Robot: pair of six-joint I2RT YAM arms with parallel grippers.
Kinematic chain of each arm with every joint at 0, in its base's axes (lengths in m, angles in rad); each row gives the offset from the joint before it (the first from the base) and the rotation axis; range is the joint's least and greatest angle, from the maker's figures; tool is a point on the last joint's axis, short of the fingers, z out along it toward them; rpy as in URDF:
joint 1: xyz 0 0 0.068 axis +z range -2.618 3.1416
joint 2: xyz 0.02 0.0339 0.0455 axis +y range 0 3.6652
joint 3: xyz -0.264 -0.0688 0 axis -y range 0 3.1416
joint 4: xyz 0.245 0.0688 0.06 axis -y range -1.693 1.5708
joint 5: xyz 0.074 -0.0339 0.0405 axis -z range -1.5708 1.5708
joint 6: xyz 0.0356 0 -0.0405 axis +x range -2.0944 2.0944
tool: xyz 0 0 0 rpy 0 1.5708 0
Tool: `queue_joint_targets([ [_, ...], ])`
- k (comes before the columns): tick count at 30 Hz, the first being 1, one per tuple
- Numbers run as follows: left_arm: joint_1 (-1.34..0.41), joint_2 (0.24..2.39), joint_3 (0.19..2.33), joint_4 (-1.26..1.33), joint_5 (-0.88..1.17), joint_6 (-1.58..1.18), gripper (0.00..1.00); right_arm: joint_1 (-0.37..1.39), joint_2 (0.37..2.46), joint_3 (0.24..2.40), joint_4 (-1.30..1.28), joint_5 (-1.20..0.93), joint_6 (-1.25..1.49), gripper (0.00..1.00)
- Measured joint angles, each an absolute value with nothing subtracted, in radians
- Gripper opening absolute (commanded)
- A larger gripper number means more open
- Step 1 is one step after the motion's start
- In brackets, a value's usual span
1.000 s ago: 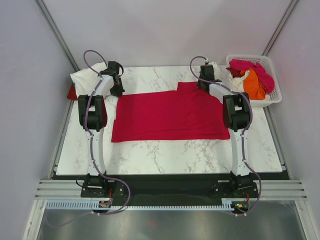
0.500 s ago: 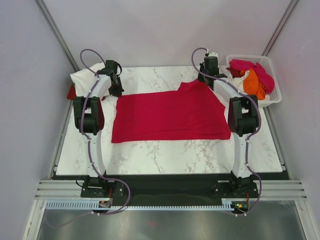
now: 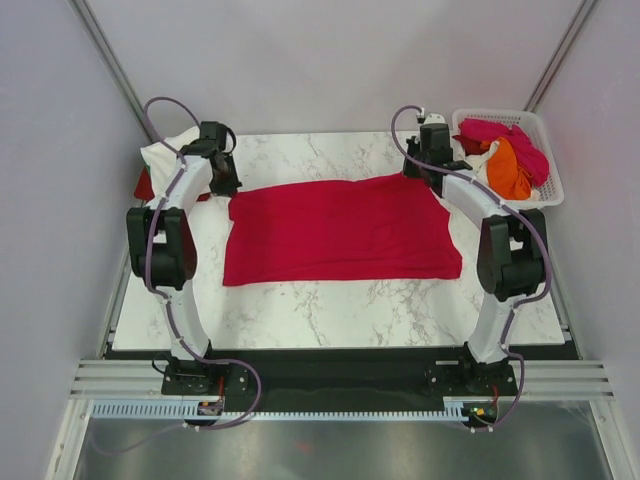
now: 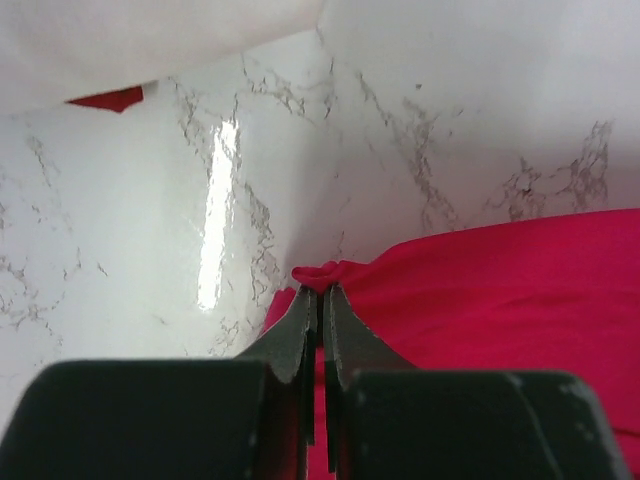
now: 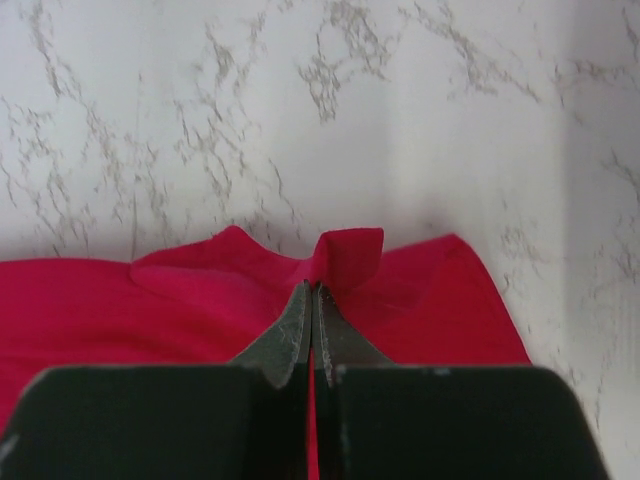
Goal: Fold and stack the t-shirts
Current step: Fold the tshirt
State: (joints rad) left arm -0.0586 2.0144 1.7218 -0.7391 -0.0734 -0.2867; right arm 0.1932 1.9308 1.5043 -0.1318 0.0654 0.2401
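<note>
Marble-patterned desk [image 3: 340,310] seen from above, with two robot arms reaching from its near edge to its far side. At the far left corner lies a rumpled cream-white shirt [image 3: 165,155], and a scrap of red cloth [image 3: 146,186] shows beneath its near edge. Just to the right of that pile, the left fingers [image 3: 226,183] are holding up the far left corner of a crimson-red shirt [image 3: 340,230]. The left wrist view shows these fingers [image 4: 308,325] pressed together on a small bunched tip of the crimson cloth [image 4: 500,290], with bare marble [image 4: 100,220] beyond and the cream-white shirt [image 4: 150,35] at the top of that view. The crimson-red shirt is spread across the middle of the desk as a wide, roughly rectangular shape, its far edge lifted and its near edge running straight from left to right. At its far right corner are the right fingers [image 3: 428,172]. In the right wrist view they [image 5: 295,325] are clenched on a little upright fold of the crimson cloth [image 5: 100,310], with bare marble [image 5: 200,100] behind it. Further right, at the far right corner of the desk, a white lattice basket [image 3: 500,113] holds a heap of shirts: a pink one [image 3: 500,130] on top, an orange one [image 3: 510,170] nearer, and a white one [image 3: 475,160] on the basket's left side.
</note>
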Motion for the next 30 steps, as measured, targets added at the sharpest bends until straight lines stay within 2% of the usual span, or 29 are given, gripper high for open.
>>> queue_joint_targets([
  [8, -0.045, 1.945, 1.57, -0.719, -0.072, -0.286, 0.02, 0.197, 1.678, 1.246, -0.151, 0.072, 0.239, 0.0],
  [17, -0.045, 1.936, 1.504, -0.683, -0.067, -0.278, 0.02, 0.201, 1.372, 1.001, -0.16, 0.075, 0.279, 0.0],
  [30, -0.046, 1.824, 1.407, -0.619, -0.015, -0.24, 0.03, 0.203, 1.209, 0.81, -0.284, 0.135, 0.359, 0.0],
])
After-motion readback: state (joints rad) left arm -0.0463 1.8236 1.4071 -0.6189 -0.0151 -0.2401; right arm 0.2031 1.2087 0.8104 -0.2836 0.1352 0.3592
